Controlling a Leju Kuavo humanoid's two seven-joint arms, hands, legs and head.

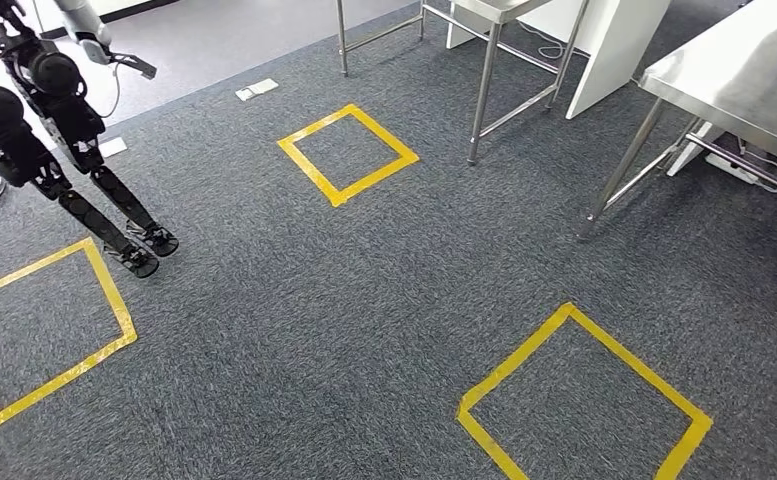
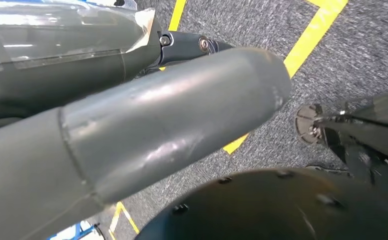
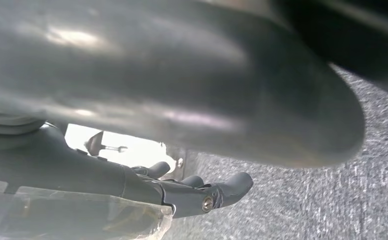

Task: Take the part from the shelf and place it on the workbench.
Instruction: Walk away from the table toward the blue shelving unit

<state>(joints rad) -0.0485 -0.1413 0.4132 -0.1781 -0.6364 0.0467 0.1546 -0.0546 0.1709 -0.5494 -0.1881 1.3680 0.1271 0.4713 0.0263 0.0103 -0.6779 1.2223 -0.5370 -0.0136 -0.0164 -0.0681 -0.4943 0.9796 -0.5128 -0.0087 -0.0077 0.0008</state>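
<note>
Well, floor: in the head view I look down at grey carpet (image 1: 364, 290) with yellow tape squares (image 1: 347, 152) on it.
Surface: a shiny steel surface (image 1: 754, 70) stands at the far right, and I think that is the workbench.
Other robot: a dark one (image 1: 54, 130) stands at the far left, so I would keep away from it.
Part: I cannot tell where it is. I guess it sits on the shelf.
Left robot hand (image 2: 147, 130): in the left wrist view the big grey thumb is very close, over carpet and yellow tape. This hand is released.
Right robot hand (image 3: 182, 100): in the right wrist view its dark fingers (image 3: 221, 190) reach out, apart from the thumb, with nothing between them. It is released.
Doing it well: I would turn slowly to find the shelf first, and keep both arms low and quiet while walking.
</note>
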